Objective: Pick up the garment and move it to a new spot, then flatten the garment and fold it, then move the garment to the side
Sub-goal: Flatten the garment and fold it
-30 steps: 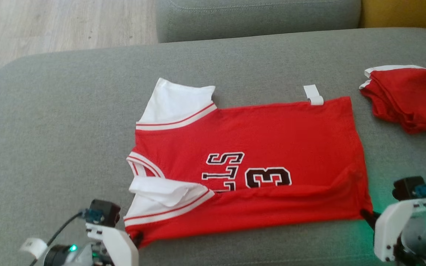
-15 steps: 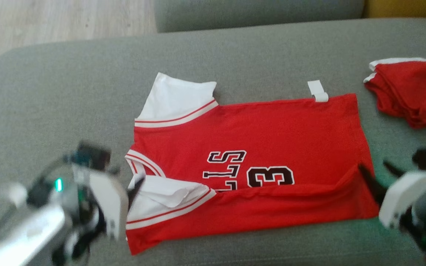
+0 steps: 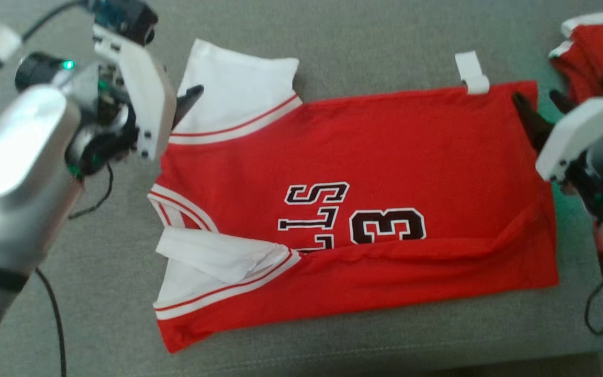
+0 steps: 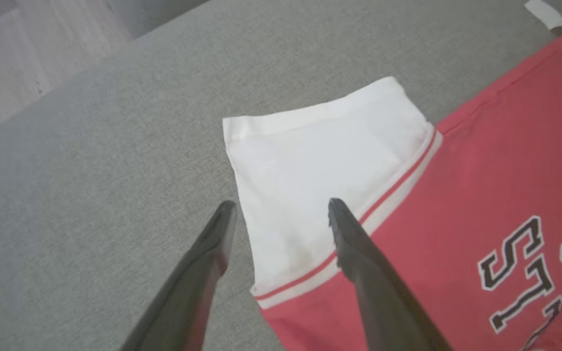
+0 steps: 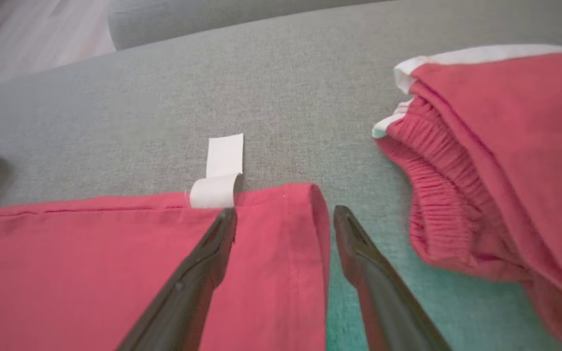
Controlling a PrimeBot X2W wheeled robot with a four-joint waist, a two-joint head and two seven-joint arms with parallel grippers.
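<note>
A red jersey (image 3: 364, 173) with white sleeves lies spread in the middle of a grey cushion (image 3: 385, 31), collar toward the cushion's left edge and hem toward its right edge. Its near long side is folded up over the front, covering the lower part of the black lettering and of the numeral 3. The near sleeve is rumpled and doubled over on itself. The far sleeve (image 3: 233, 84) lies flat, pointing at the far edge. A small white tag (image 3: 471, 70) sticks out from the jersey's far side close to the hem.

The left hand (image 4: 281, 204) is over the far sleeve, its jaws wide apart and holding nothing. One finger is over bare cushion just beside the sleeve's edge, the other over the striped band where sleeve meets red cloth. Whether the tips touch the cloth cannot be told.

The right hand (image 5: 285, 210) is at the jersey's far hem corner, also wide open and empty. One finger is over red cloth just beside the tag, the other over bare cushion between jersey and a heap of red shorts (image 5: 505, 146) near the right edge. Pale wooden floor (image 4: 27, 48) shows beyond the cushion.
</note>
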